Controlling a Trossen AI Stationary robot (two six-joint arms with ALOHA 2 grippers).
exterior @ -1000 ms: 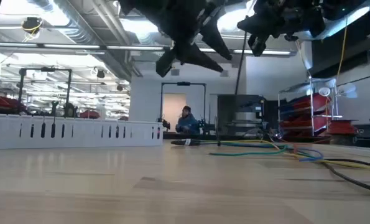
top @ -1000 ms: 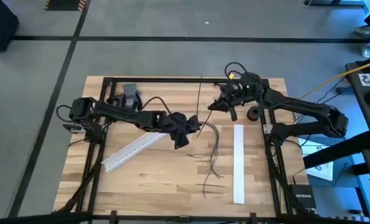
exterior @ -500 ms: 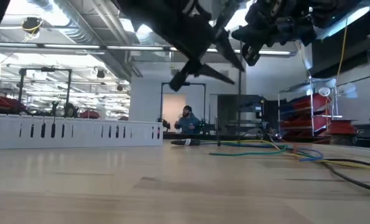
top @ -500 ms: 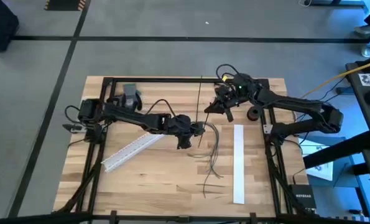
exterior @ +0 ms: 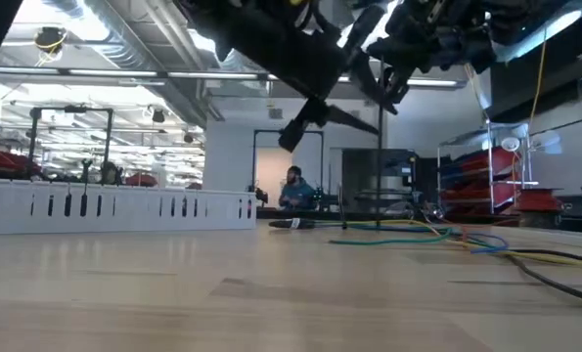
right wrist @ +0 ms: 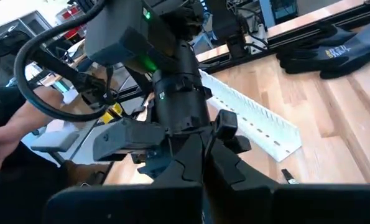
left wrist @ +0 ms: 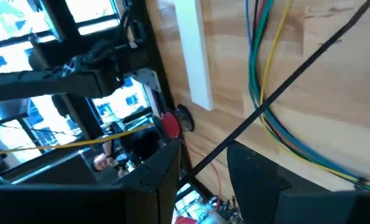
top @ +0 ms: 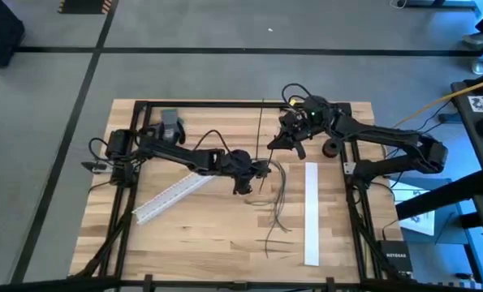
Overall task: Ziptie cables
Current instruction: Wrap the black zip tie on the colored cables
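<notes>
Left gripper [top: 258, 169] hung open, a thin dark strand [left wrist: 278, 93] crossing between its fingers [left wrist: 253, 180]; right gripper [top: 277, 143], at its one o'clock, looked closed. Cables [top: 278, 193] lay loose at its five o'clock. We judged centring the strand before closing mattered most.

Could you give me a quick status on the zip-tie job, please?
Left gripper open above table centre, a thin black strand between its fingers. Right gripper close by, raised. Cables lying loose on the table. Nothing blocking.
</notes>
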